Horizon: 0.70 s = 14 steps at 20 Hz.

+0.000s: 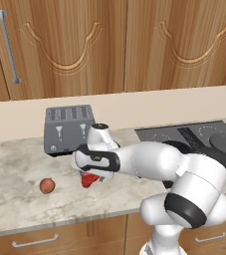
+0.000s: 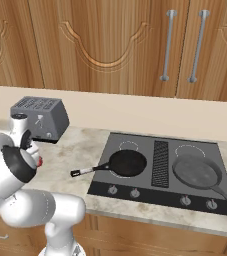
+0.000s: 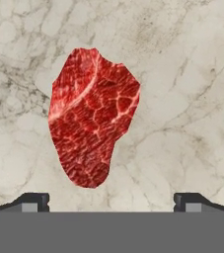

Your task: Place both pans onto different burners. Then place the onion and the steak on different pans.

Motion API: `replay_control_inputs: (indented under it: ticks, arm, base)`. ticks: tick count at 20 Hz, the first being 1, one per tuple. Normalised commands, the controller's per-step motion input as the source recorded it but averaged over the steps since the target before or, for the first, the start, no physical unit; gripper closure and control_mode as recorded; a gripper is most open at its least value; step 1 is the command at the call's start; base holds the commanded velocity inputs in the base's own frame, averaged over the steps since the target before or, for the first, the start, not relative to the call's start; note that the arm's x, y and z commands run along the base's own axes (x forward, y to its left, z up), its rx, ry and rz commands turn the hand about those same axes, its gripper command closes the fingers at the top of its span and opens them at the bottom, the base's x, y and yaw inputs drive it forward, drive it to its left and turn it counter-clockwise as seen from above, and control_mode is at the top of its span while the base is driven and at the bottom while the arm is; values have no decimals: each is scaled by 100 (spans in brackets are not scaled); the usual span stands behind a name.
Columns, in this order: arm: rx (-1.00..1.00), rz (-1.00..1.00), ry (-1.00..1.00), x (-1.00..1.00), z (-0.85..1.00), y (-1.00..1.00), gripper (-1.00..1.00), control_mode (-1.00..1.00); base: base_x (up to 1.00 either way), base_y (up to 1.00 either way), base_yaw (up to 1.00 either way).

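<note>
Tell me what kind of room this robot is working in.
A simulated home kitchen, most likely. Wooden cabinets hang over a marble-look counter, a flat cooktop carries two pans, the black pan and the grey pan, and a grey toaster stands against the wall.

Marble counter (image 1: 15,199) bearing steak (image 1: 89,180), onion (image 1: 47,186), toaster (image 1: 67,129) and cooktop (image 2: 135,187), all lying apart.
</note>
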Motion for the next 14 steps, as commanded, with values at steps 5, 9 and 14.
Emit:
replay_control_inputs:
  ticks: [5, 9, 14]
  arm:
    - [0, 0, 0, 23, -12, 0, -100, -100]
    - [0, 0, 0, 17, -16, 1, -100, -100]
    - [-1, 0, 0, 0, -14, 14, -100, -100]
  base:
    - [0, 0, 0]
    - [0, 0, 0]
    - [0, 0, 0]
